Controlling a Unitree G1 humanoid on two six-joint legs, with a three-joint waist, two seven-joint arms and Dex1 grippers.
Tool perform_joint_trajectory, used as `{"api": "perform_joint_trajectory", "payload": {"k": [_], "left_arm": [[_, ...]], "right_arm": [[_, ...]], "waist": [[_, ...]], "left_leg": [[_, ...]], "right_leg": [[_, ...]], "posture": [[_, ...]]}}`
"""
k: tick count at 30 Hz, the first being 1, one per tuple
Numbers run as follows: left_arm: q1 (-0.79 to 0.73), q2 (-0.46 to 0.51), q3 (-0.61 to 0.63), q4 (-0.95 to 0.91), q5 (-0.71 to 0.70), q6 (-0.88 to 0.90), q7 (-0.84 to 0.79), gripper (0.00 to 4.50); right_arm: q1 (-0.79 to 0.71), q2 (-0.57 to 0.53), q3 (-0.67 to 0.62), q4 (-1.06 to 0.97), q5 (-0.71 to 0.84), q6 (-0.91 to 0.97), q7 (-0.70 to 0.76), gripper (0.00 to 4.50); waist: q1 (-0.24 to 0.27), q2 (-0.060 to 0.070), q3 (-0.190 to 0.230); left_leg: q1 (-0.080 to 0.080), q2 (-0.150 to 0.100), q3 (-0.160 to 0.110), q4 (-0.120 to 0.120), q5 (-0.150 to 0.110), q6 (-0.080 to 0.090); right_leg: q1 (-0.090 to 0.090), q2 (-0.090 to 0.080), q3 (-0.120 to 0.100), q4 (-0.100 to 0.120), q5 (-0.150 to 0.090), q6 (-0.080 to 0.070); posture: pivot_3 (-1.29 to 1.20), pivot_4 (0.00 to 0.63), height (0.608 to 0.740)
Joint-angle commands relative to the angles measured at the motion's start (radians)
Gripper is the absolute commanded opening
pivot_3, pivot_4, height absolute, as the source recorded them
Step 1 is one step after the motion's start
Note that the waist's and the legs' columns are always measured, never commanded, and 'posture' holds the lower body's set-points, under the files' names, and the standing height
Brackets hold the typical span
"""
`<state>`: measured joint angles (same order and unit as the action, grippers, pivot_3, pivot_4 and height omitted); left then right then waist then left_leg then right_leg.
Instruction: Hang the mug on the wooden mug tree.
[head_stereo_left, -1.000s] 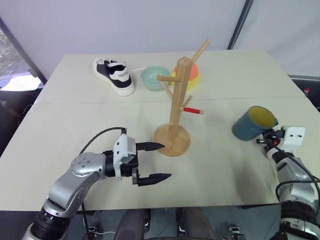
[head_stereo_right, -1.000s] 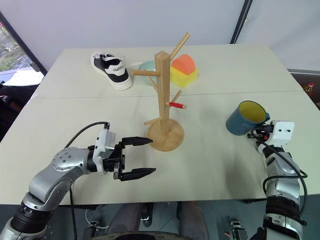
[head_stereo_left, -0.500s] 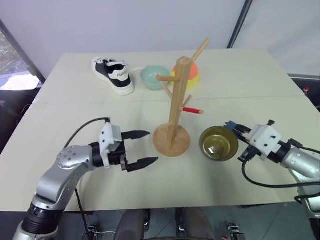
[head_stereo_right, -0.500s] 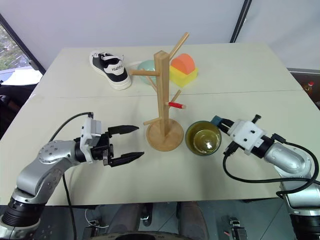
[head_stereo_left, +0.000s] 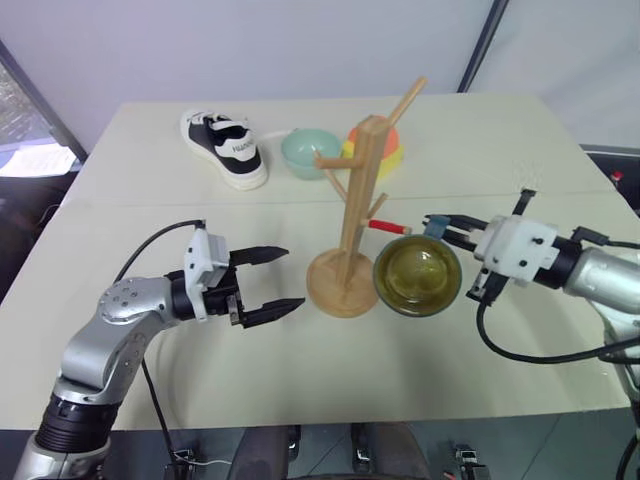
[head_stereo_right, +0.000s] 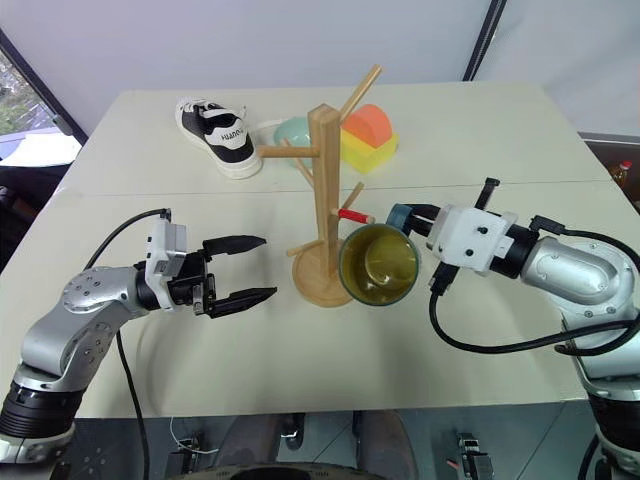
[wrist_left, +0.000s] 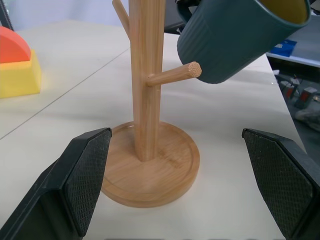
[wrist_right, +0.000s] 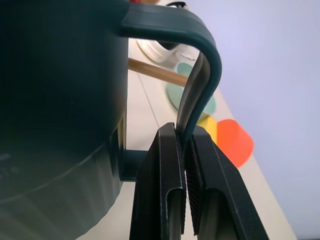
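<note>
Right gripper (head_stereo_left: 436, 224), pinched on the handle of the mug (head_stereo_left: 417, 277), holds it off the table with its yellow mouth tipped toward the camera, just beside the wooden mug tree (head_stereo_left: 353, 215) on the right. Left gripper (head_stereo_left: 274, 283) hangs level with fingers spread, aimed at the tree's base from the other side. Both are over a pale table (head_stereo_left: 480, 150) bearing a sneaker (head_stereo_left: 226, 148), a teal bowl (head_stereo_left: 308, 153) and a yellow-and-orange block (head_stereo_right: 367, 138). A second ago the mug was far to the right.
</note>
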<state>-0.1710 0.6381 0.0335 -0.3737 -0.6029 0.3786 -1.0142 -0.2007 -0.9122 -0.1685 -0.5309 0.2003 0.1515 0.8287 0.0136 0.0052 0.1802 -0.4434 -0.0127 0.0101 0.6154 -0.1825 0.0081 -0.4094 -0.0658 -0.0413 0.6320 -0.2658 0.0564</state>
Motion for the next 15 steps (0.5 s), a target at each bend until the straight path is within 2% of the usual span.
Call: {"api": "perform_joint_trajectory", "payload": {"k": [1,15], "left_arm": [[-0.005,0.008,0.031,-0.031,-0.016,-0.005,0.008,4.5],[-0.003,0.007,0.032,-0.039,-0.017,-0.002,0.024,4.5]], "right_arm": [[-0.047,-0.018,-0.009,-0.058,0.029,0.03,0.011,0.06],[-0.205,-0.001,0.113,-0.092,0.015,0.164,0.022,0.06]], "waist": [[0.0,0.0,0.0],[-0.002,-0.002,0.001]], "left_leg": [[0.0,0.0,0.0,0.0,0.0,0.0],[0.001,0.003,0.007,0.002,0.0,0.001]], "right_leg": [[0.0,0.0,0.0,0.0,0.0,0.0],[0.0,-0.001,0.001,0.0,0.001,-0.001]], "posture": [[0.0,0.15,0.74],[0.0,0.15,0.74]]}}
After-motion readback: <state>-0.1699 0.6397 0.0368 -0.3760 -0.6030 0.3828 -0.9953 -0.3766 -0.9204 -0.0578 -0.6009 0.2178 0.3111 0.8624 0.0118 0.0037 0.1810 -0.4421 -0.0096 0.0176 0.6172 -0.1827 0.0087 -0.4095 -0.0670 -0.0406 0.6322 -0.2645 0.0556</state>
